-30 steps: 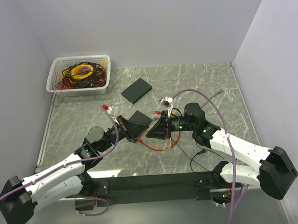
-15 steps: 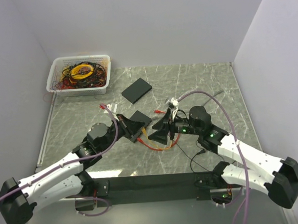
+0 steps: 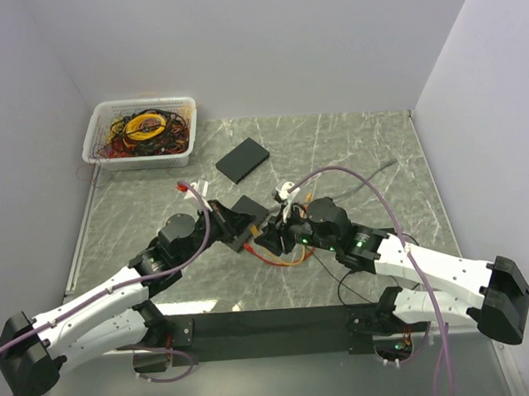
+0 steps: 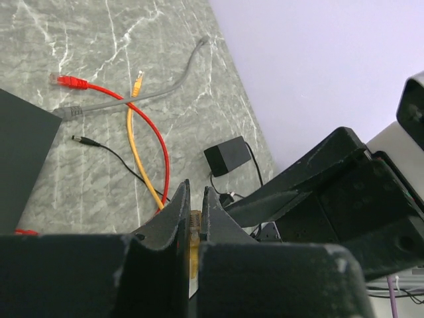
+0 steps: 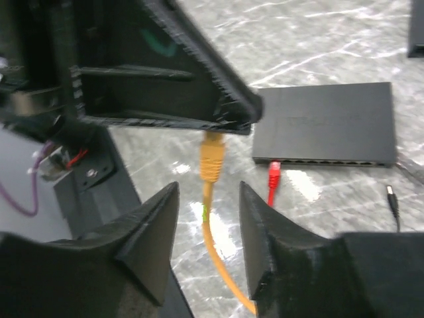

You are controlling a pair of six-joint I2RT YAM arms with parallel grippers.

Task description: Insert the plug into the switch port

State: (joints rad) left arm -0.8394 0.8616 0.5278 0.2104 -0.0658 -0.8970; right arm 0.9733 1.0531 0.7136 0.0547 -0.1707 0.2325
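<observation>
My left gripper (image 3: 241, 232) is shut on the orange plug (image 5: 212, 158) of an orange cable (image 3: 281, 257) and holds it above the table, just in front of the black switch (image 3: 248, 208). In the left wrist view the plug (image 4: 193, 233) is pinched between the closed jaws (image 4: 196, 192). My right gripper (image 5: 209, 192) is open, its fingers on either side of the orange cable just below the plug, not touching it. The switch (image 5: 329, 122) lies flat with its port row facing me; a red plug (image 5: 273, 175) sits at its front edge.
A second black box (image 3: 242, 159) lies further back. A white basket (image 3: 95, 136) of tangled cables stands at the back left. Red (image 4: 154, 130), orange (image 4: 135, 147) and grey (image 4: 149, 93) cables and a black power adapter (image 4: 226, 159) lie on the marble table to the right.
My right gripper has barely moved, still next to the left gripper, and now straddles the orange cable. My left gripper has shifted slightly with the plug.
</observation>
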